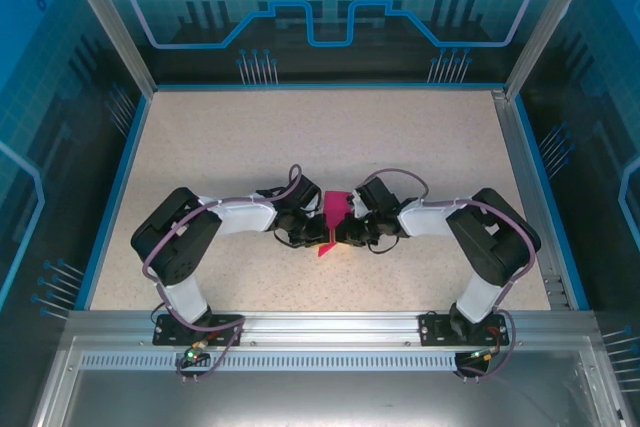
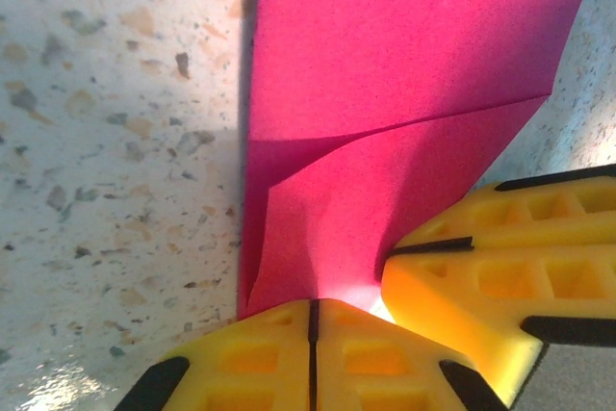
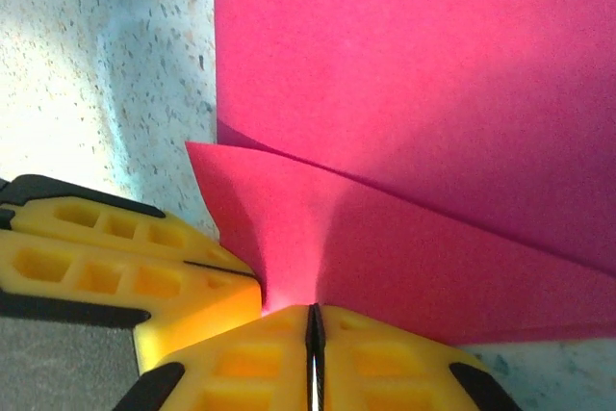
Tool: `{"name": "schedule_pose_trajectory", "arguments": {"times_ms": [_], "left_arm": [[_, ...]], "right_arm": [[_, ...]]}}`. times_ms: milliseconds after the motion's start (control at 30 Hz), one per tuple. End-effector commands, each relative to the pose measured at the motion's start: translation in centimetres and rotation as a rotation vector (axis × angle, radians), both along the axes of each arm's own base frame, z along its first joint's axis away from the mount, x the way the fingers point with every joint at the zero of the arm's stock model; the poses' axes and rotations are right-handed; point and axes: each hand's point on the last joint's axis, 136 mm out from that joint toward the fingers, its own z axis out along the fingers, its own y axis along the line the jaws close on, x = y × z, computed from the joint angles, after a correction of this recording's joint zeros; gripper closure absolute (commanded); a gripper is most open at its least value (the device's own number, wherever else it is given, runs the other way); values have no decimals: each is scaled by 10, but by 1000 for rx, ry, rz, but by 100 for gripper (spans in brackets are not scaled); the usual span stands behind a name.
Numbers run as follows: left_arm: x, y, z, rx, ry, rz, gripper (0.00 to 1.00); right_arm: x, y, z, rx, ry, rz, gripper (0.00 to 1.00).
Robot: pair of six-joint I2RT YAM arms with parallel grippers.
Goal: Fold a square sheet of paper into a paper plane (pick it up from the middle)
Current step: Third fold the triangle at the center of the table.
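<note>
The speckled desk [image 1: 300,137] carries two arms that reach toward each other near its middle. The left arm [image 1: 190,237] comes from the left and the right arm [image 1: 485,237] from the right. Between them is the pink plane [image 1: 333,215], folded in overlapping layers. The left jaws are closed on its near part. The right jaws, just beside them, pinch the same part.

The folded magenta-pink paper plane [image 1: 333,215] was near the middle of the speckled beige tabletop [image 1: 300,137], its layers overlapping along diagonal creases, broad end farther back, narrow tip toward the near edge.
</note>
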Motion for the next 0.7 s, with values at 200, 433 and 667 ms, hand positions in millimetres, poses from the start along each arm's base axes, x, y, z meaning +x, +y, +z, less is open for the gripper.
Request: {"name": "schedule_pose_trajectory", "arguments": {"times_ms": [200, 433, 667], "left_arm": [[-11, 23, -30, 121, 45, 17, 91], [-10, 24, -28, 120, 41, 23, 91], [-10, 24, -28, 123, 43, 22, 91]], "right_arm": [[-14, 19, 13, 93, 6, 38, 93], [-20, 6, 7, 31, 9, 15, 92], [-14, 17, -14, 53, 46, 17, 93]]}}
